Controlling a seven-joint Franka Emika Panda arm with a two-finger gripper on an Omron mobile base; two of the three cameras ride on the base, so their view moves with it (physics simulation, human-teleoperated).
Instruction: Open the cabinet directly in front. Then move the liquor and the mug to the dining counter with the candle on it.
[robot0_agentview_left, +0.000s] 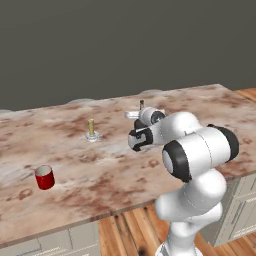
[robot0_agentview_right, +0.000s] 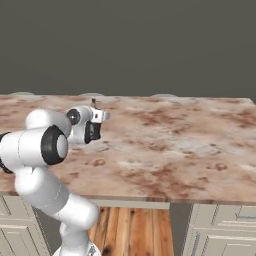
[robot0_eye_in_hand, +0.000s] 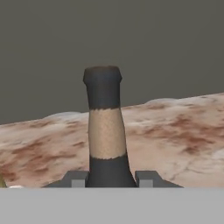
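My gripper (robot0_eye_in_hand: 111, 178) is squeezed around the neck of the liquor (robot0_eye_in_hand: 105, 127) over the dining counter (robot0_agentview_left: 200, 107), and glass like this is likely slippery and breakable, so holding it there seems best.

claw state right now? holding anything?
Claw: closed on the liquor, one finger on each side of the bottle's neck, over the dining counter.
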